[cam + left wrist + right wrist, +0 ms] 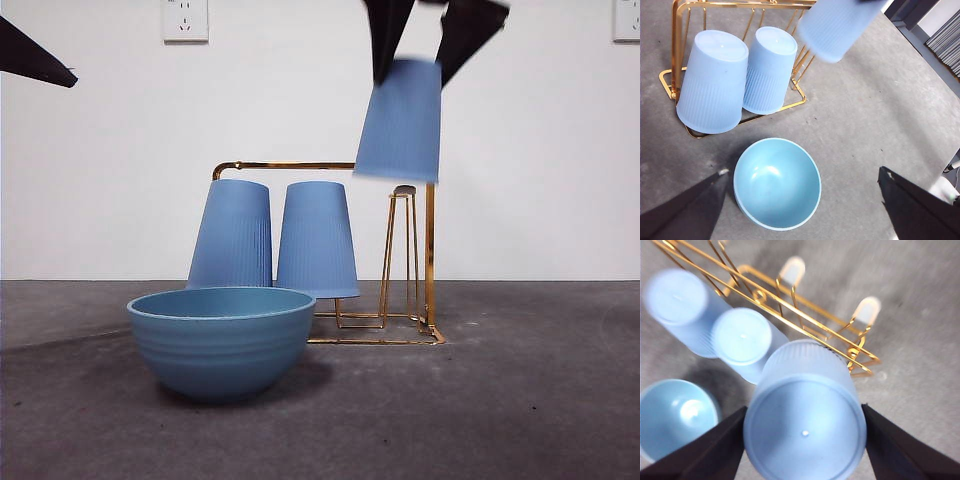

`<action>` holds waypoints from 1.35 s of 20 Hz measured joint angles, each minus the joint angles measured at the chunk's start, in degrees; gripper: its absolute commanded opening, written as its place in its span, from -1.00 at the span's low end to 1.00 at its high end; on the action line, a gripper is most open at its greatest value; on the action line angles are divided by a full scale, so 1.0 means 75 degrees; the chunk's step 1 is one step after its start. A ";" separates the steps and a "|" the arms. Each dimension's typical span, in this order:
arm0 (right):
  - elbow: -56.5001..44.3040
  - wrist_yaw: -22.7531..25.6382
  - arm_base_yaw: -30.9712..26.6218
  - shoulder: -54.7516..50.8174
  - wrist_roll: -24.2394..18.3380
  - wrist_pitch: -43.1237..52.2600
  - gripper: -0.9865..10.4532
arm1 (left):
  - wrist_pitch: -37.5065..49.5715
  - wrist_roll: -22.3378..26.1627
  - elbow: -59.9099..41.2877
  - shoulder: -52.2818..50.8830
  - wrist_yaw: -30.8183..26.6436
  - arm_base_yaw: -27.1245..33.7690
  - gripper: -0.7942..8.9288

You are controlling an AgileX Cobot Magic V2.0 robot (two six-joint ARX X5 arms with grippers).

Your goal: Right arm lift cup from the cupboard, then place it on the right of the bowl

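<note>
— Gripping what, exactly?

— Pinched between my right gripper (805, 440) jaws is the cup (400, 120), upside down, base toward my wrist camera, one jaw on each side of its ribbed wall. My jaws are closed only as far as the cup's width lets them. It hangs in the air, clear above the gold wire cupboard (428, 250) and over the bare peg (404, 192) at that end.

— And the other arm?

— My left gripper (802, 200) waits with jaws spread wide and nothing between them, looking down on the bowl (777, 182).

— What should the carry look like?

— In my judgement the lift is done and the crossing comes next. The bowl sits in front of the rack, toward its other end, so the spot to its right is the open patch of surface (480, 400) forward of the peg. I'd keep the cup high until past the rack's top bar, come down slowly, keep it apart from the bowl's rim, and let go only when it rests flat. The blur on the cup suggests motion; a tapered wall could slip if I hurry.

— What else stands around?

— Two more cups (272, 235) sit inverted on their pegs, side by side. The surface is dark grey and matte. Behind is a plain white wall with a socket (185, 20).
</note>
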 measured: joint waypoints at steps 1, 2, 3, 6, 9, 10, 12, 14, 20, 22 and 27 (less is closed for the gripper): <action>0.0000 0.0000 0.0000 -0.0195 0.0026 0.0000 -0.31 | 0.0000 -0.0003 0.0000 0.0000 0.0000 -0.0003 0.13; -0.0026 -0.0006 0.0000 -0.0423 0.0047 0.0000 -0.31 | 0.0000 -0.0003 0.0000 0.0000 0.0000 -0.0003 0.13; -0.0111 -0.0076 0.0000 -0.0679 0.0055 0.0003 -0.31 | -0.0006 -0.0003 0.0000 0.0000 0.0000 0.0000 0.13; -0.0749 -0.0490 0.0035 -0.1609 0.0102 0.0000 -0.31 | -0.0082 -0.0003 0.0000 0.0000 0.0000 -0.0003 0.13; -0.1801 -0.0475 0.0050 -0.2498 0.0105 0.0000 -0.31 | -0.0082 -0.0070 0.0000 0.0064 0.0000 -0.0003 0.13; -0.2229 -0.0472 0.0050 -0.2716 0.0105 0.0006 -0.31 | -0.0079 -0.0087 0.0000 0.0140 0.0003 -0.0003 0.13; -0.3293 -0.0513 0.0050 -0.3136 0.0111 0.0166 -0.31 | -0.0085 -0.0093 0.0000 0.0283 0.0003 -0.0003 0.13; -0.4304 -0.0714 0.0050 -0.3587 0.0210 0.1017 -0.31 | -0.0082 -0.0093 0.0000 0.0353 0.0006 -0.0003 0.13; -0.6825 -0.1443 0.0047 -0.5237 0.0423 0.3072 -0.31 | -0.0079 -0.0175 0.0000 0.0810 0.0484 -0.0015 0.13; -0.7664 -0.1903 0.0050 -0.5718 0.0516 0.3850 -0.31 | -0.0064 -0.0204 0.0000 0.1035 0.0781 -0.0032 0.13; -0.9559 -0.2556 0.0050 -0.6636 0.0784 0.5776 -0.31 | 0.0338 -0.0568 0.0000 0.1769 0.2020 -0.0035 0.13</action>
